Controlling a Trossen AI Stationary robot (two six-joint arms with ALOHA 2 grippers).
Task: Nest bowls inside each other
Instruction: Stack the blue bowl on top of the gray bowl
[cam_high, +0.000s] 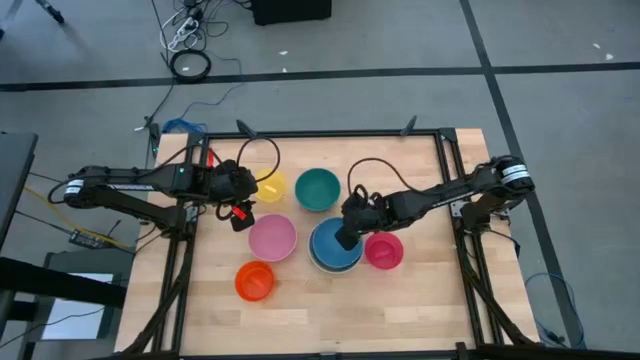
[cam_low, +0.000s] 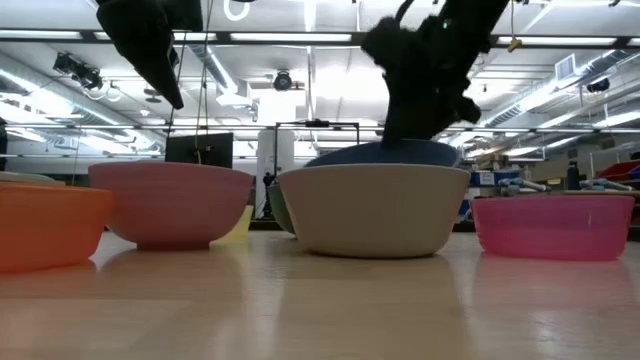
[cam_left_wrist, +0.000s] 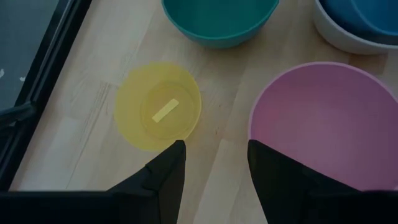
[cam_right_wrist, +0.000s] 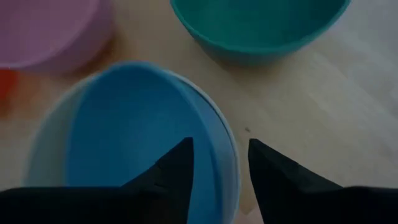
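The blue bowl (cam_high: 335, 245) lies inside the pale grey-white bowl (cam_low: 375, 210), its rim (cam_low: 385, 153) showing above the white one. My right gripper (cam_right_wrist: 219, 158) hovers open over these bowls' rim, one finger above the blue bowl's inside and the other beyond the white wall. The teal bowl (cam_high: 317, 188), yellow bowl (cam_left_wrist: 158, 112), light pink bowl (cam_high: 272, 237), orange bowl (cam_high: 254, 280) and magenta bowl (cam_high: 384, 250) stand singly on the table on their bases. My left gripper (cam_left_wrist: 214, 152) hangs open above the bare wood between the yellow and light pink bowls.
A black frame (cam_high: 445, 180) runs round the wooden table. Bare wood lies along the near edge (cam_high: 330, 320). Cables loop over both arms near the far side. The teal bowl stands just beyond the stacked pair, and the magenta bowl is close to their right.
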